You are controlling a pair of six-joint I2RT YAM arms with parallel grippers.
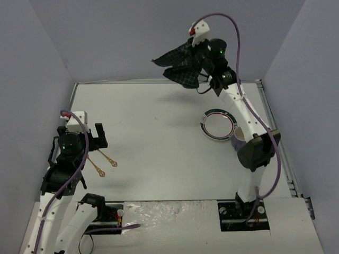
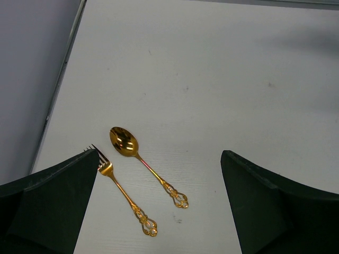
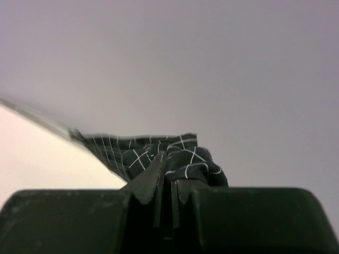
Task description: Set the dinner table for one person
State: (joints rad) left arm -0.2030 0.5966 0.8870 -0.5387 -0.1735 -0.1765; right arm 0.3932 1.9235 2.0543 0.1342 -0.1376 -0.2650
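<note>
Right tool (image 3: 167, 174) pinches the checked cloth (image 3: 132, 153) aloft; left tool (image 2: 160, 153) gapes wide above the spoon (image 2: 124, 142).

Glossy metal spoon (image 2: 126, 143), woven cloth (image 1: 181, 66), matt white dinner table (image 1: 159, 132)

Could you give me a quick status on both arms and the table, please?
Left gripper open over fork and spoon. Right gripper shut on cloth, held above table. Plate at right side.
</note>
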